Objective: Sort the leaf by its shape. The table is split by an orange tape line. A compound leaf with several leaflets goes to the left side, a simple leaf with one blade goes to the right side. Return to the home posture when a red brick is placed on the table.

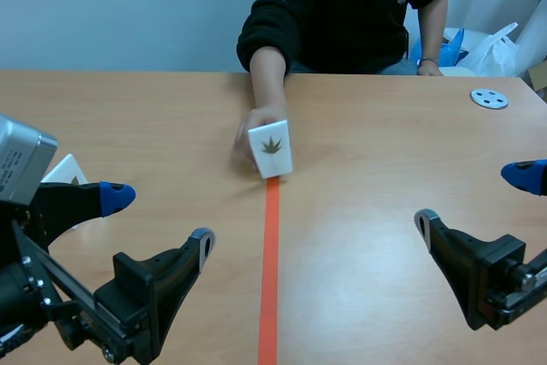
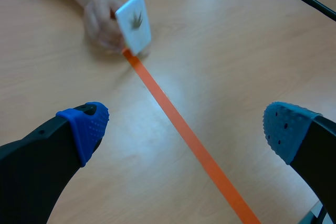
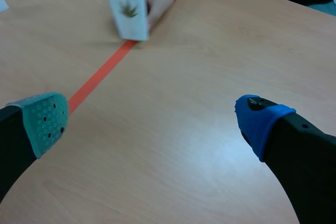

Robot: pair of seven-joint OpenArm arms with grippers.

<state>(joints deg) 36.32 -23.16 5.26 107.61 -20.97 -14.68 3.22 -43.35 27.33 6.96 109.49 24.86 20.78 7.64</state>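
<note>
- Sharing the table (image 1: 385, 168) with a person (image 1: 350, 6) seated at top centre of the scene view. Risking a knock against the forearm by reaching in now, with the person's hand (image 1: 255, 130) touching the block from behind.
- Keeping the left gripper (image 1: 160, 220) low at lower left, fingers spread wide and holding nothing. Risking a sweep into the small white piece (image 1: 61, 167) at the left edge, just beside the blue-padded finger.
- Keeping the right gripper (image 1: 473, 198) low at lower right, likewise spread wide and empty. Risking a reach with the wrong arm, crossing the middle and tangling with the other.
- Watching the leaf block (image 1: 270, 149) standing upright a little above centre, on the far end of the orange tape line (image 1: 270, 271), on neither side yet. Risking a topple on contact, judging it tall, thin and narrow-footed.
- Reading the leaf print (image 1: 272, 145) as several pointed fingers fanning from one point, probably compound and so heading left. Risking a mis-sort, the print being small, blurred in both wrist views, and possibly one deeply lobed blade.
- Seeing no red brick anywhere, so treating a return home now as premature.
</note>
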